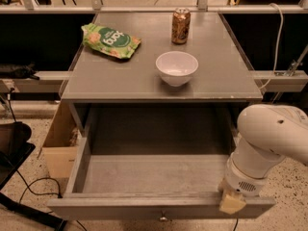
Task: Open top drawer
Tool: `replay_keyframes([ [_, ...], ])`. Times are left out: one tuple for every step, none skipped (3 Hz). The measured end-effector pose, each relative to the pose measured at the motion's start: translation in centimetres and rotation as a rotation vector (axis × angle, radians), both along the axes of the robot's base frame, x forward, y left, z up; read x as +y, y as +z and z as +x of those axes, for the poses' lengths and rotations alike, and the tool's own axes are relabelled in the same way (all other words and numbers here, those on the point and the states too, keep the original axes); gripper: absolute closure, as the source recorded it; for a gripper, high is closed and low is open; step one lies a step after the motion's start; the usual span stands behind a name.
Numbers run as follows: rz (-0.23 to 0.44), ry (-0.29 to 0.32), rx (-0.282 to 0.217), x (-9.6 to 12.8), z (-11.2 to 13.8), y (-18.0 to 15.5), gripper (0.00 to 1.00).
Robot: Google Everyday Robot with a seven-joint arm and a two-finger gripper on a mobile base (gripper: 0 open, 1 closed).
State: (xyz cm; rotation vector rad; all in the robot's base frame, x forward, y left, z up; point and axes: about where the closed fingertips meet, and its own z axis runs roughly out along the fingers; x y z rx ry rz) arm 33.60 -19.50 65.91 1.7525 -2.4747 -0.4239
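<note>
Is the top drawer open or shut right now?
Open: the top drawer is pulled far out, its grey floor showing. The gripper sits at its front edge, right side.

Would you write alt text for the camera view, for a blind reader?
The top drawer stands pulled open, the gripper at its front edge, right of the knob. On the table above: a white bowl, a can, a green bag.

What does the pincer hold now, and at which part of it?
The pincer holds the top drawer by its front's upper edge, right end.
</note>
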Motion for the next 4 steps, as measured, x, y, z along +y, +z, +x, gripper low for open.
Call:
replay_keyframes([
  [0.000, 0.000, 0.000, 0.00, 0.00, 0.00, 0.81],
  [0.000, 0.000, 0.000, 0.00, 0.00, 0.00, 0.50],
  [0.000, 0.000, 0.000, 0.00, 0.00, 0.00, 0.27],
  [0.000, 0.000, 0.000, 0.00, 0.00, 0.00, 0.04],
])
